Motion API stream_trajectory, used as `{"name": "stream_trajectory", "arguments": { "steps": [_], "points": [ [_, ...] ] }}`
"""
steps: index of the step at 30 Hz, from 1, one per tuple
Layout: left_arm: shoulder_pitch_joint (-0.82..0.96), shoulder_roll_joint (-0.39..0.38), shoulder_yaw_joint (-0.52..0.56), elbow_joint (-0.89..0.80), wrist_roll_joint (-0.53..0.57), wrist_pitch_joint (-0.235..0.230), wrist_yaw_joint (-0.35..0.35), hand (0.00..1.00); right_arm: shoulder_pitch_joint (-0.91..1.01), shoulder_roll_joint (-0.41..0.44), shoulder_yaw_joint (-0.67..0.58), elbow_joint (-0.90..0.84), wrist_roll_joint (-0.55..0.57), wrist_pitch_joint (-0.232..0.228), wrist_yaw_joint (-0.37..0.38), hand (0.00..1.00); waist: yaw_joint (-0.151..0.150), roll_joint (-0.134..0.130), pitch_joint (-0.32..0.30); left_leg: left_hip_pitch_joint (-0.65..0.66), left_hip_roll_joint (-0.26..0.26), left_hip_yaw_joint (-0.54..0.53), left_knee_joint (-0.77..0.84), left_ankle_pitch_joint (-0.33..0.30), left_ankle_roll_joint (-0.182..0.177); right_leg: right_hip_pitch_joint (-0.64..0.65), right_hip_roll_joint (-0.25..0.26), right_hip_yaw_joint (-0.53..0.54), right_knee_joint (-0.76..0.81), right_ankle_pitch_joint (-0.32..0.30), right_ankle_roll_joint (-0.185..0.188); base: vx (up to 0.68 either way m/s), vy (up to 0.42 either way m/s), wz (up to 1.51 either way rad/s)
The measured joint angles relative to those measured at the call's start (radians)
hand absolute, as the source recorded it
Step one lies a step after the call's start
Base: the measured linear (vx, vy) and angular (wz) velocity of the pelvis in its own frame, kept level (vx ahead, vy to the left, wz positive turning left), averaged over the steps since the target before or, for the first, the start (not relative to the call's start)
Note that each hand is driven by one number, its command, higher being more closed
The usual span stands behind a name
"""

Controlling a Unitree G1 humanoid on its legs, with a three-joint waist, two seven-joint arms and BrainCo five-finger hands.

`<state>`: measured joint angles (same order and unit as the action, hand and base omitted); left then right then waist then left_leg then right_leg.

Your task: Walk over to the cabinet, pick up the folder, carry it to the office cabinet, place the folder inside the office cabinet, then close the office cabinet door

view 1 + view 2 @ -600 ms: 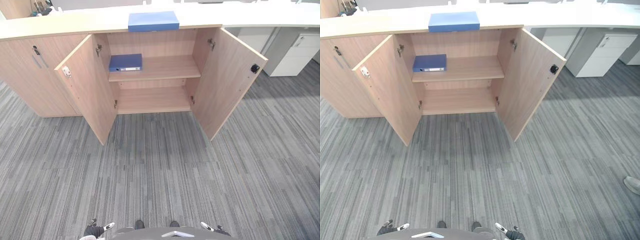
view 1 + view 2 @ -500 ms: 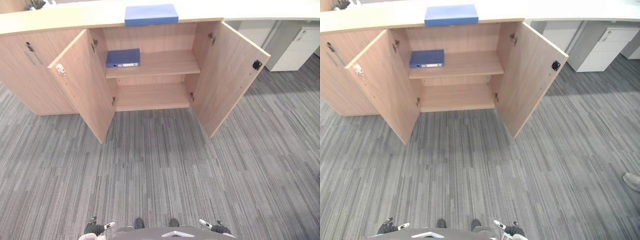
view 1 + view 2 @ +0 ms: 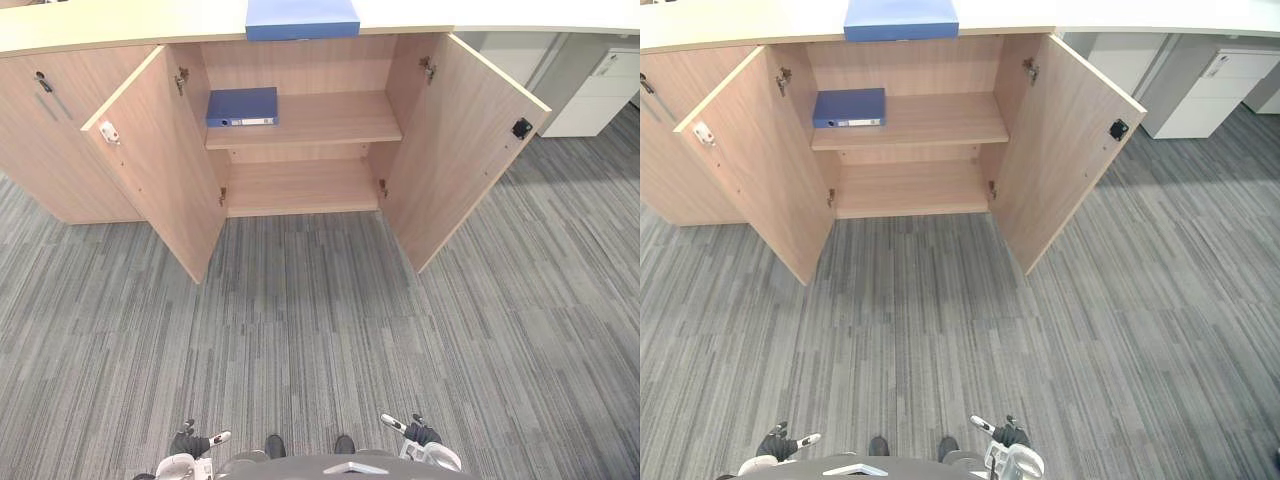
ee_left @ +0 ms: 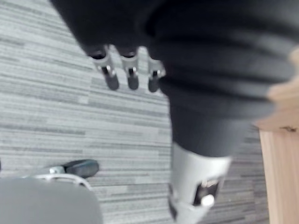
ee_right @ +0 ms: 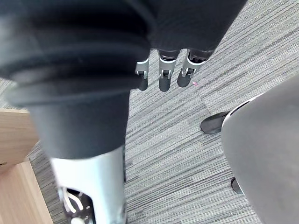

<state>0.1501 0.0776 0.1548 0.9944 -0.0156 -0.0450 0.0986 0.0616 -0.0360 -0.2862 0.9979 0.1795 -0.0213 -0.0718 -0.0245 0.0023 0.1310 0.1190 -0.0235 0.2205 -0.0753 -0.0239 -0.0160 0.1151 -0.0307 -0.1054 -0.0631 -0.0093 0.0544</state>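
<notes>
Left eye view: two folders (image 3: pixel 302 18) (image 3: pixel 241 106), two open doors (image 3: pixel 160 160) (image 3: pixel 465 150).

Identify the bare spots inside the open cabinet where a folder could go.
The upper shelf is free from the dark blue folder at its left end to the right wall. The lower shelf is wholly bare. Only that left end is crowded.

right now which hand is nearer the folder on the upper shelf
Left. Both hang far back from the folder; the left hand roughly in line, the right hand further right.
</notes>
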Motion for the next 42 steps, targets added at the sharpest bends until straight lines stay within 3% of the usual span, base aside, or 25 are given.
{"name": "stream_trajectory", "arguments": {
  "steps": [9,13,16,18,19,21,24,27,29,30,31,32,34,36,40,42],
  "points": [
    [-0.003,0.002,-0.009,-0.001,0.0,0.0,-0.003,0.0,-0.007,-0.002,0.009,0.0,-0.024,0.004,0.0,0.0,0.006,0.001,0.001,-0.022,0.0,0.039,-0.002,-0.009,0.014,-0.037,0.003,0.036,-0.01,0.005,-0.003,-0.04,-0.031,-0.12],
    [-0.014,0.013,-0.011,-0.001,0.0,0.0,-0.004,0.0,-0.016,-0.002,0.009,0.0,-0.029,0.006,0.0,0.0,0.016,-0.002,0.004,-0.054,-0.001,0.063,0.016,-0.041,0.026,-0.073,0.0,0.063,-0.003,-0.002,0.006,0.06,-0.007,-0.24],
    [-0.023,0.02,-0.022,-0.003,0.0,0.0,-0.012,0.0,-0.038,-0.003,0.008,-0.004,-0.029,0.006,0.002,0.0,0.015,0.001,0.011,-0.093,0.003,0.091,0.089,-0.101,0.033,-0.148,-0.008,0.093,0.116,-0.067,0.024,0.13,0.041,-0.31],
    [-0.042,0.023,-0.039,-0.004,-0.001,0.0,-0.017,0.0,-0.044,-0.003,0.009,-0.032,-0.03,0.006,0.003,0.0,0.015,0.009,0.035,-0.093,0.005,0.11,0.134,-0.136,0.035,-0.249,-0.019,0.09,0.356,-0.142,0.046,0.19,0.092,-0.18],
    [-0.048,0.023,-0.041,-0.005,-0.001,0.0,-0.017,0.0,-0.048,-0.003,0.009,-0.04,-0.03,0.006,0.003,0.0,0.015,0.012,0.046,-0.084,0.006,0.11,0.135,-0.138,0.036,-0.278,-0.021,0.085,0.427,-0.147,0.045,0.18,0.093,-0.07],
    [-0.061,0.023,-0.058,-0.007,-0.002,0.0,-0.017,0.0,-0.06,-0.012,0.011,-0.051,-0.029,0.003,0.004,0.0,0.0,0.015,0.078,-0.022,0.01,0.105,0.126,-0.167,0.059,-0.372,-0.05,0.003,0.654,-0.224,0.022,0.16,0.068,0.04],
    [-0.079,0.024,-0.056,-0.006,-0.003,0.0,-0.016,0.0,-0.073,-0.016,0.049,-0.055,-0.029,0.001,0.004,0.0,-0.005,0.015,0.096,0.035,0.041,0.103,0.124,-0.213,0.041,-0.441,-0.043,-0.087,0.65,-0.278,0.011,0.27,0.009,-0.02],
    [-0.083,0.024,-0.058,-0.002,-0.003,0.0,-0.016,0.0,-0.076,-0.015,0.069,-0.08,-0.029,-0.003,0.003,0.0,-0.028,0.023,0.101,0.062,0.087,0.086,0.121,-0.235,0.005,-0.494,0.012,-0.12,0.519,-0.218,-0.015,0.31,-0.075,0.23],
    [-0.082,0.011,-0.056,0.003,-0.002,-0.001,-0.017,0.0,-0.062,-0.017,0.071,-0.083,-0.021,-0.008,0.004,0.0,-0.045,0.004,0.094,0.116,0.082,0.05,0.131,-0.271,-0.063,-0.482,0.01,-0.106,0.423,-0.029,-0.073,0.49,-0.159,0.52],
    [-0.086,-0.006,-0.052,0.004,-0.002,-0.001,-0.017,0.0,-0.073,-0.031,0.073,-0.082,-0.023,-0.007,0.004,0.0,-0.04,0.027,0.097,0.121,0.104,0.051,0.146,-0.274,-0.073,-0.477,0.019,-0.121,0.439,-0.034,-0.077,0.59,-0.235,0.39],
    [-0.092,-0.023,-0.048,-0.004,-0.002,-0.008,-0.018,0.0,-0.078,-0.044,0.078,-0.083,-0.029,-0.007,0.004,0.0,-0.036,0.04,0.1,0.059,0.117,0.051,0.27,-0.248,-0.118,-0.456,0.017,-0.127,0.425,-0.069,-0.086,0.45,-0.206,0.19],
    [-0.096,-0.035,-0.042,-0.005,-0.002,-0.009,-0.017,0.0,-0.078,-0.045,0.078,-0.083,-0.027,-0.005,0.004,0.0,-0.032,0.048,0.107,-0.002,0.136,0.049,0.415,-0.233,-0.133,-0.429,0.012,-0.128,0.402,-0.076,-0.094,0.54,-0.249,0.25],
    [-0.095,-0.059,-0.005,-0.011,-0.011,-0.009,-0.017,0.0,-0.077,-0.044,0.079,-0.089,-0.028,-0.001,0.003,0.0,-0.032,0.058,0.12,-0.104,0.182,0.041,0.675,-0.214,-0.123,-0.35,0.014,-0.127,0.355,-0.091,-0.1,0.43,-0.176,0.12],
    [-0.094,-0.062,0.006,-0.047,-0.025,-0.01,-0.017,0.0,-0.052,-0.028,0.078,-0.104,-0.027,0.003,-0.001,0.0,-0.023,0.043,0.136,-0.179,0.254,0.084,0.928,-0.245,-0.104,-0.198,0.018,-0.123,0.304,-0.126,-0.107,0.45,-0.141,0.02],
    [-0.101,-0.071,0.029,-0.079,-0.028,-0.018,-0.017,0.0,-0.036,-0.018,0.064,-0.126,-0.018,0.003,-0.002,0.0,0.008,0.037,0.132,-0.339,0.277,0.115,0.89,-0.272,-0.064,-0.087,0.017,-0.09,0.238,-0.161,-0.101,0.36,-0.015,-0.3],
    [-0.11,-0.071,0.046,-0.081,-0.029,-0.022,-0.017,0.0,-0.033,-0.005,0.031,-0.12,-0.017,0.004,-0.003,0.0,0.023,0.029,0.135,-0.407,0.226,0.11,0.679,-0.263,-0.063,-0.028,-0.018,-0.078,0.197,-0.176,-0.074,0.38,0.114,-0.25]
  ]
}}
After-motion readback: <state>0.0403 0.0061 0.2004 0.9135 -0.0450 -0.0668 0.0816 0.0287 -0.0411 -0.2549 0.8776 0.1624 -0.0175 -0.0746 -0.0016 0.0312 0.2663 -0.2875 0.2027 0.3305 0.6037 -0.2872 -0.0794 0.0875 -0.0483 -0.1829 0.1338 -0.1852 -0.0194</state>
